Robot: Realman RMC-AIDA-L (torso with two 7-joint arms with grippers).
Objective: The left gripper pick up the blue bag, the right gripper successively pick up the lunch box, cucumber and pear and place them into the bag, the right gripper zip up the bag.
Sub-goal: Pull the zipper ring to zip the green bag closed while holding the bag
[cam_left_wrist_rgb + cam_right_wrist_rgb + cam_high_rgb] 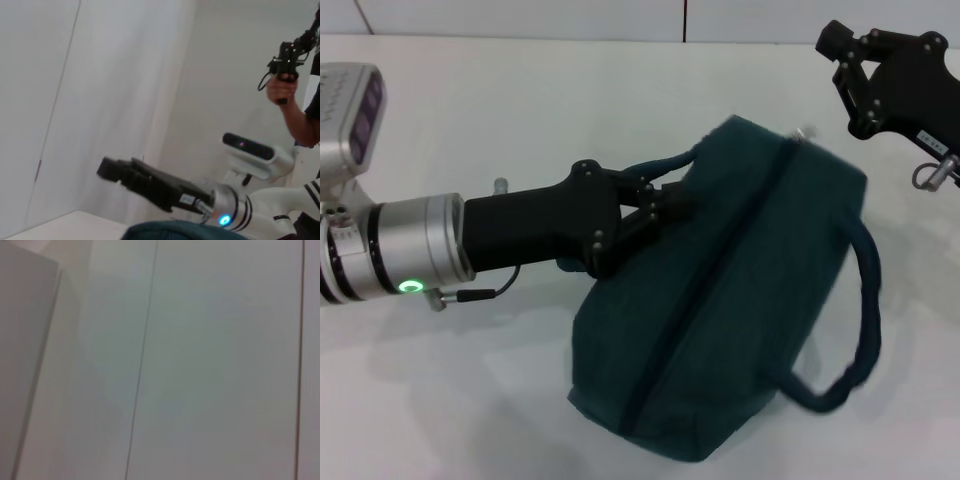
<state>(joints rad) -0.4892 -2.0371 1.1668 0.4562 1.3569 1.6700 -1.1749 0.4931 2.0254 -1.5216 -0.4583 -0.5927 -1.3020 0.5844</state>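
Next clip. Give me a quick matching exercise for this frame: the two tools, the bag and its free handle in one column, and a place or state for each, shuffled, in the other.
1. left tool
2. right tool
3. blue bag
4. free handle

A. zipper shut
B. clamped on the bag's side
C. loops loose beside the bag
D. raised, holding nothing, beyond the bag's far corner

Pairs: 1-B, 2-D, 3-A, 4-C

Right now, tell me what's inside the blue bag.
Nothing can be seen inside: the blue bag looks zipped along its top. The left hand grips the bag's side; the right hand hangs apart.
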